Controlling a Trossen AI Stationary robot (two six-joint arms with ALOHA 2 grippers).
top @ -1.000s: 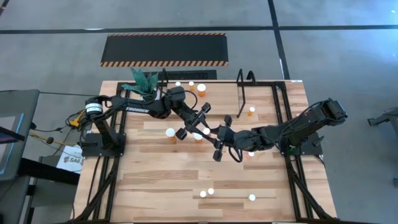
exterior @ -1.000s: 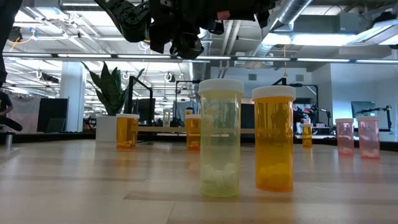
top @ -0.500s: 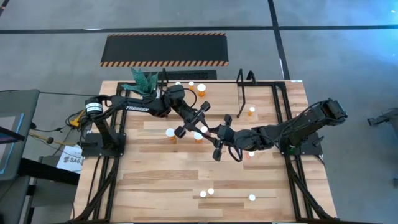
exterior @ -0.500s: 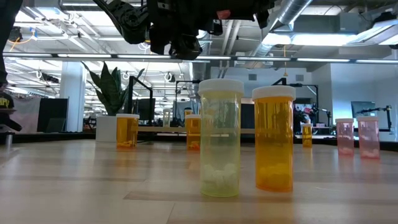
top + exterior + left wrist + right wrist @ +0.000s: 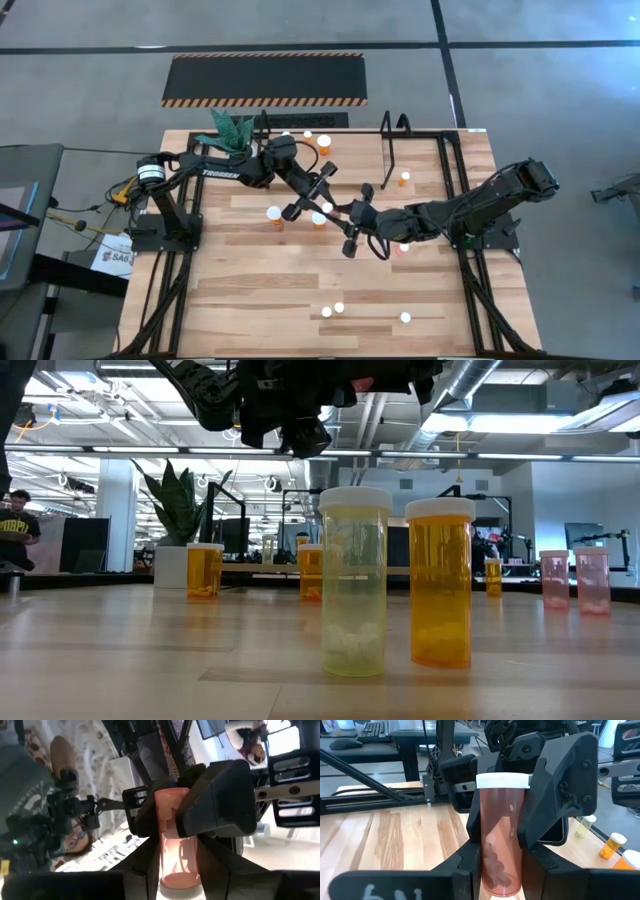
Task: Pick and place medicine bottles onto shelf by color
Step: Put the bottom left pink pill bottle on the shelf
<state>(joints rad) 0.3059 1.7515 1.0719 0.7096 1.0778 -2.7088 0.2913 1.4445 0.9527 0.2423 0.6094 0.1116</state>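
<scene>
1. The left gripper (image 5: 336,207) and right gripper (image 5: 340,209) meet mid-table, above the board.
2. Both clamp one red-pink medicine bottle (image 5: 498,845) between their fingers, white cap toward the left gripper.
3. The shelf (image 5: 394,138) stands well behind them.

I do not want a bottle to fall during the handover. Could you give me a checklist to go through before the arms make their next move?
1. Left claw shut on the pink bottle: ok.
2. Right claw shut on the same bottle: ok.
3. White cap on the bottle: ok.
4. Bottle lifted off the table: ok.
5. Table under the claws free for lowering: not ok, an orange bottle stands just beside them.
6. Place for pink bottles on the shelf: cannot tell.
</scene>
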